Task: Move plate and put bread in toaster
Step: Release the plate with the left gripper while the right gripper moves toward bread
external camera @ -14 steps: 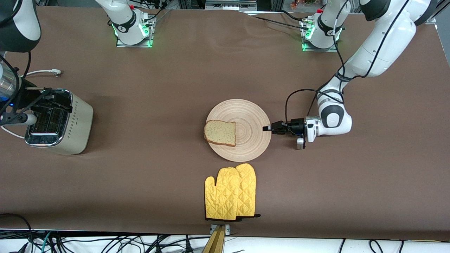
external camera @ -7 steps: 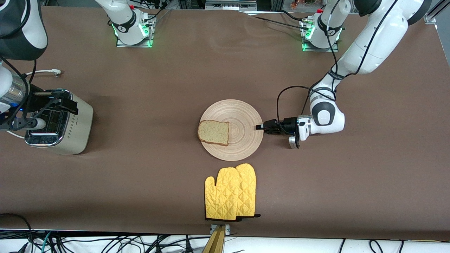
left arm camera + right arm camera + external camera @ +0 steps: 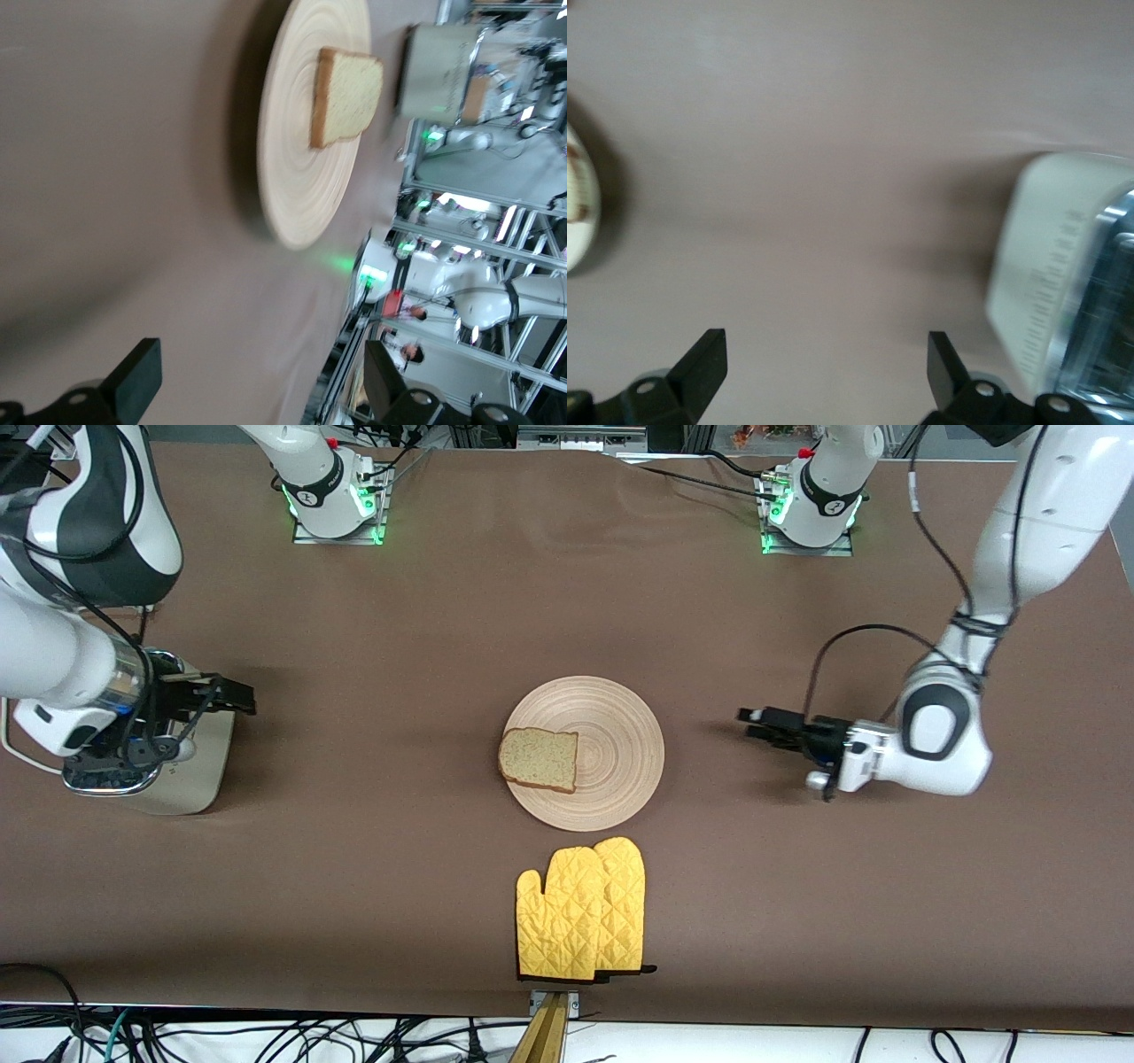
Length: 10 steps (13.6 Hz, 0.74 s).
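The round beige wooden plate (image 3: 620,735) lies at the table's middle. The bread (image 3: 539,759) lies on it, at its rim toward the right arm's end. My left gripper (image 3: 749,724) is open and empty, low over the bare table, apart from the plate toward the left arm's end. Its wrist view shows the plate (image 3: 306,150), the bread (image 3: 350,84), the toaster (image 3: 434,75) and the open gripper (image 3: 260,385). The cream toaster (image 3: 190,779) stands at the right arm's end, mostly hidden by the right arm. My right gripper (image 3: 246,700) is open and empty beside the toaster's top. Its wrist view shows the toaster (image 3: 1045,292) and the gripper (image 3: 824,363).
A pair of yellow quilted oven mitts (image 3: 582,911) lies nearer to the front camera than the plate, close to the table's front edge. The toaster's white cord (image 3: 19,756) trails off at the right arm's end.
The plate with the bread slid a little toward the right arm's end. My left gripper then left the plate's rim and drew back. My right gripper moved off the toaster's top toward the plate.
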{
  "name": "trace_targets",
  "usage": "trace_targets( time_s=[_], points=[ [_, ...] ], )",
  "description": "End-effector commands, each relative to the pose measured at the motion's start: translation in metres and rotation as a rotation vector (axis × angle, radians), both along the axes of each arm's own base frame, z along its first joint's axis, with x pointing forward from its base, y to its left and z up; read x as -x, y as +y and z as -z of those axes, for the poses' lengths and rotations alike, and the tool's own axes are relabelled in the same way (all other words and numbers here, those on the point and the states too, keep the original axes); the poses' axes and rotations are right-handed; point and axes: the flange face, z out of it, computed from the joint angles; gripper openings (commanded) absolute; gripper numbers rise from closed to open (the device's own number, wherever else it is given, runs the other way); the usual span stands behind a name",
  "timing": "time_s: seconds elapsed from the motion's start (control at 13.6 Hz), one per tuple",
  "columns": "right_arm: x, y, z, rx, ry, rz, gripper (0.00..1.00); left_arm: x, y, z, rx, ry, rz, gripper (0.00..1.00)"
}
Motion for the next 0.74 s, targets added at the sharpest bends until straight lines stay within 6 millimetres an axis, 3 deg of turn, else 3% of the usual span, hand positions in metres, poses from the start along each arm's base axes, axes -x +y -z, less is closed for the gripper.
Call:
trace_targets(
  time_s=[0.0, 0.22, 0.44, 0.51, 0.66],
  points=[
    [-0.008, 0.063, 0.032, -0.068, 0.001, 0.06, 1.0, -0.031, 0.033, -0.077, -0.236, 0.072, 0.081, 1.0],
    [-0.013, 0.155, 0.086, -0.088, -0.05, 0.101, 1.0, -0.058, 0.054, -0.152, -0.534, 0.101, 0.074, 1.0],
    [-0.012, 0.221, 0.136, -0.19, -0.077, 0.199, 1.0, -0.06, 0.072, -0.226, -0.747, 0.013, 0.038, 1.0],
    [-0.012, 0.231, 0.157, -0.196, -0.084, 0.202, 1.0, -0.055, 0.069, -0.255, -0.822, -0.035, 0.039, 1.0],
    [-0.004, 0.248, 0.184, -0.21, -0.075, 0.204, 1.0, -0.047, 0.029, -0.3, -0.907, -0.101, 0.015, 1.0]
  ],
)
